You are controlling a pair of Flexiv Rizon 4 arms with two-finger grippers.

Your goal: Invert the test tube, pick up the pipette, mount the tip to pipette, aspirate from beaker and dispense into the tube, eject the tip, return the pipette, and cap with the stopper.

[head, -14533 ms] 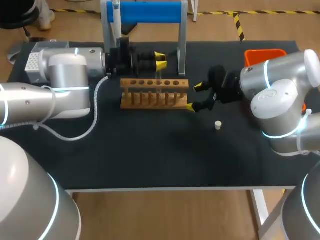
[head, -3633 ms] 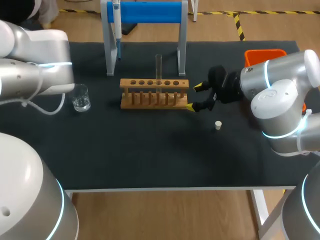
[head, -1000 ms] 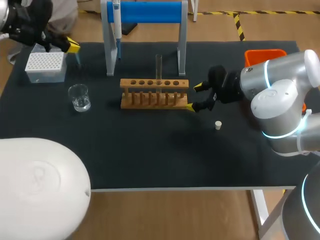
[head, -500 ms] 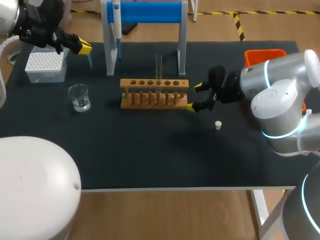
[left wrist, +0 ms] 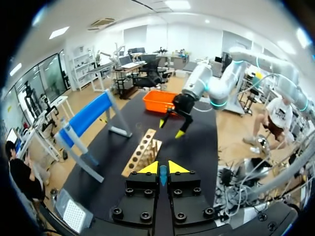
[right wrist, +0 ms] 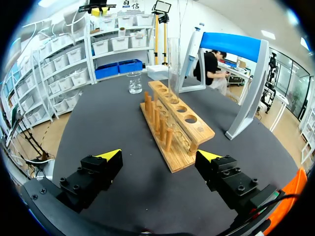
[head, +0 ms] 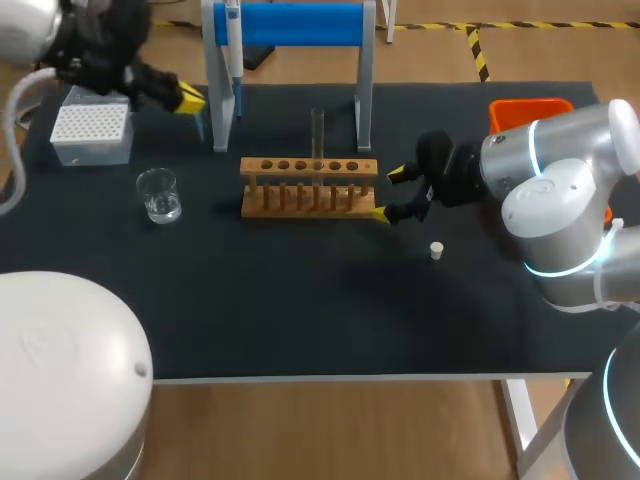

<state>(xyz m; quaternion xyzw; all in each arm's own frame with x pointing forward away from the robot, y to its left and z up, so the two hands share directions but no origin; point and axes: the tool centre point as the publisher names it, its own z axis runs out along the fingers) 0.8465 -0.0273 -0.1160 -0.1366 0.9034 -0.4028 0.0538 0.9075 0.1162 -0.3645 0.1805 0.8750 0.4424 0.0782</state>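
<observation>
A clear test tube [head: 317, 133] stands upright in the wooden rack [head: 308, 186]. The pipette [head: 232, 48] hangs on the left post of the blue stand [head: 300, 23]. My left gripper [head: 192, 100] hovers just left of that post, shut on a small blue pipette tip [left wrist: 163, 175] that pokes out between its fingers. The beaker [head: 160, 194] with water sits left of the rack. My right gripper [head: 388, 193] stands open at the rack's right end, with nothing between its fingers [right wrist: 109, 155]. A white stopper [head: 436, 250] lies on the mat in front of it.
A white tip box [head: 92, 133] sits at the back left corner of the black mat. An orange bin [head: 530, 108] stands at the back right, behind my right arm. The mat's front half holds only the stopper.
My left gripper has moved a little right, from beside the tip box to beside the stand's left post, carrying the blue tip. The right arm, rack and tube have not moved.
</observation>
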